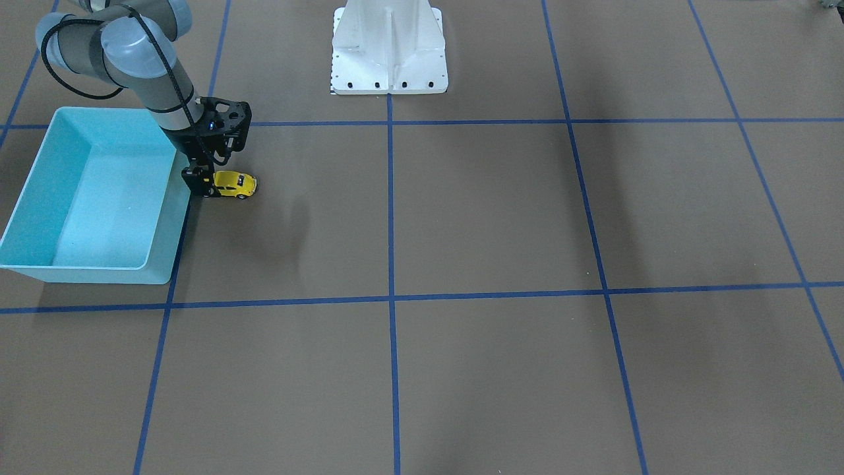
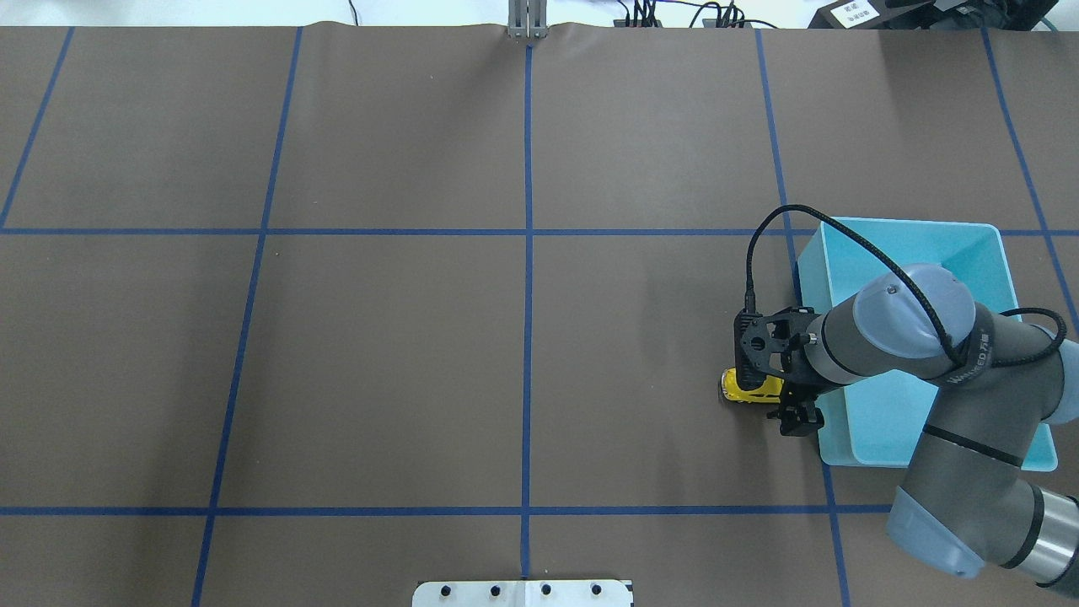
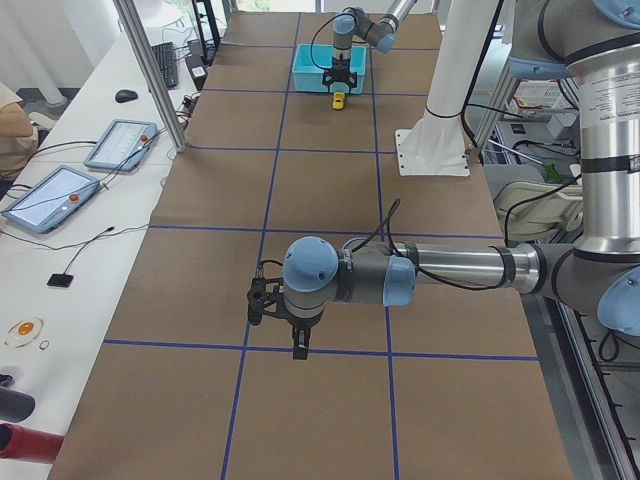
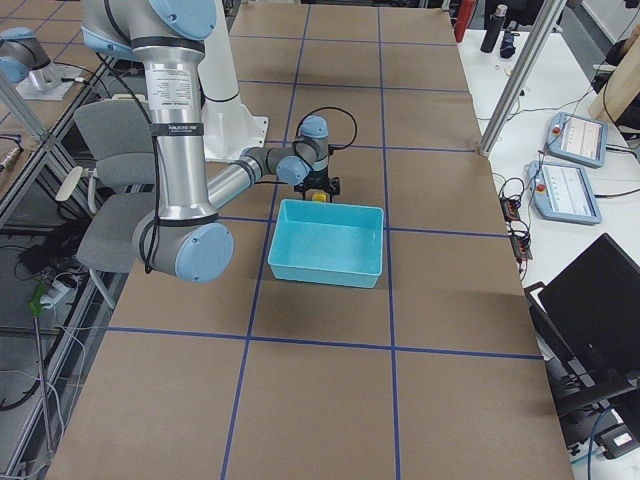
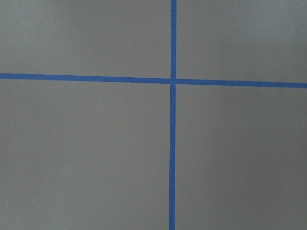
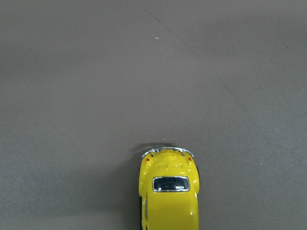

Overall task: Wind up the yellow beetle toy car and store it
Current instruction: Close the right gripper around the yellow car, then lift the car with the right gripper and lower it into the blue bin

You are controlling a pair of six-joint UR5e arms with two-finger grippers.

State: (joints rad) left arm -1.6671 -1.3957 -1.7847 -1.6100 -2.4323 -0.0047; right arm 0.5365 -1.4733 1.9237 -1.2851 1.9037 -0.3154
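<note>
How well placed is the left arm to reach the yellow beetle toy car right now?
Probably not well. The left claw hangs far along the table from the yellow beetle toy car, which sits beside the turquoise bin with the right claw at it.

A robotics lab was shown. Under the right claw (image 1: 210, 186) a tape-gridded table (image 1: 494, 211) was spread, teach pendants (image 4: 575, 140) well aside.

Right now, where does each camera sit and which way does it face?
Front-facing: opposite the robot, facing its base; right arm, yellow car, bin.
Overhead: behind the robot, looking down; same arm, car, bin.
Exterior left: off robot's left; left arm near.
Exterior right: off its right; right arm near.
Left wrist: down on tape cross only.
Right wrist: down on car only.
</note>
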